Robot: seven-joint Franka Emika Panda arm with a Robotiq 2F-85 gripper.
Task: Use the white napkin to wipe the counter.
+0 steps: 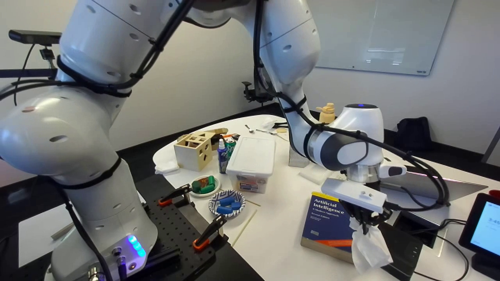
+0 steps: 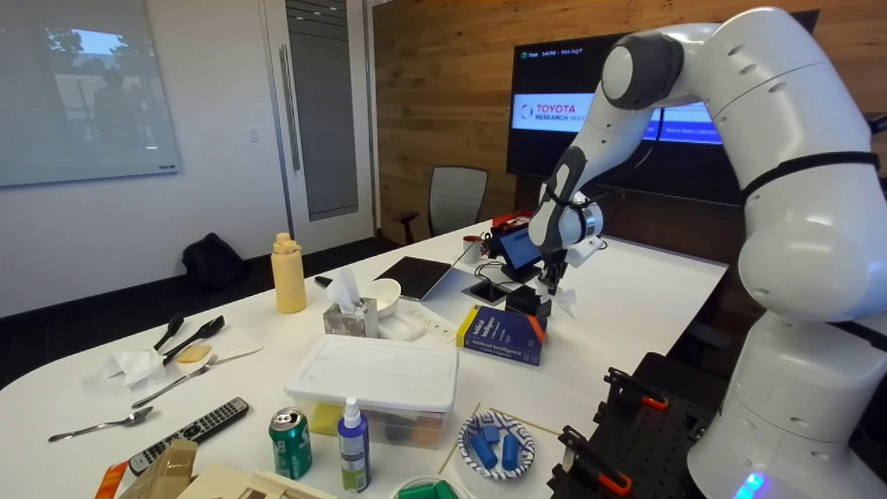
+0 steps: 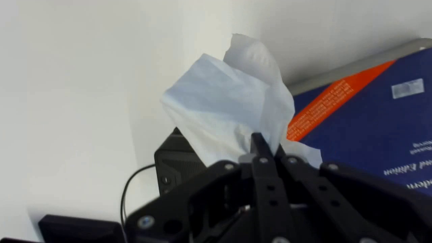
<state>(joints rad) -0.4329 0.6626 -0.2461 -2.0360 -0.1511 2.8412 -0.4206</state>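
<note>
The white napkin (image 1: pixel 370 248) hangs crumpled from my gripper (image 1: pixel 366 228). In the wrist view the napkin (image 3: pixel 222 98) spreads out from the fingertips (image 3: pixel 269 144), which are closed on it. The napkin also shows in an exterior view (image 2: pixel 565 301), below the gripper (image 2: pixel 551 281). The counter is the large white tabletop (image 1: pixel 281 249), also visible in the wrist view (image 3: pixel 67 101). The gripper is over the end of the dark blue book with the orange stripe, and the napkin's lower part hangs beside it. I cannot tell whether the napkin touches the counter.
The dark blue book (image 1: pixel 328 220) lies beside the napkin. A black device (image 3: pixel 179 165) with a cable stands on the other side. A tablet screen (image 1: pixel 484 230), an open laptop (image 2: pixel 412 277), a lidded plastic box (image 1: pixel 252 156) and a patterned bowl (image 1: pixel 213 203) also stand on the counter.
</note>
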